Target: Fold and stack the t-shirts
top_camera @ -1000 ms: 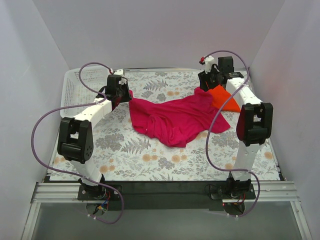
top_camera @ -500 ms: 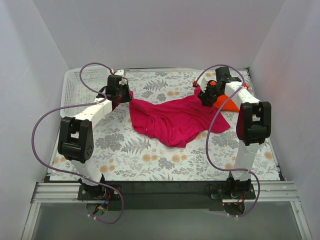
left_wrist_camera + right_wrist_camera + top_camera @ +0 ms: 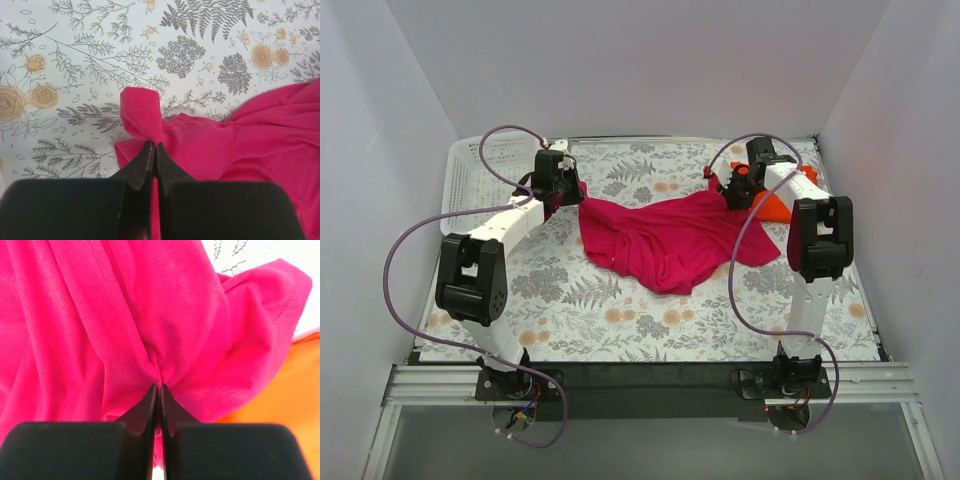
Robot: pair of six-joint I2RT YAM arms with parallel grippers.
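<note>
A magenta-pink t-shirt (image 3: 665,240) lies crumpled across the middle of the floral table. My left gripper (image 3: 576,190) is shut on its far-left corner; the left wrist view shows a hemmed fold of the pink t-shirt (image 3: 142,117) pinched at the left gripper (image 3: 153,146) tips. Over at the shirt's far-right corner, my right gripper (image 3: 732,192) has its fingers shut on a bunch of the pink t-shirt (image 3: 165,325), seen at the right gripper (image 3: 159,387) tips. An orange-red t-shirt (image 3: 782,205) lies partly under the pink one and the right arm; the orange-red t-shirt (image 3: 280,390) also shows at the lower right.
A white perforated basket (image 3: 480,170) stands at the back left of the table, beside the left arm. White walls close in the table on three sides. Purple cables loop over both arms.
My right gripper came down from above the orange-red shirt onto the pink shirt's far-right corner and shut on it. The left gripper has stayed put, gripping the far-left corner.
</note>
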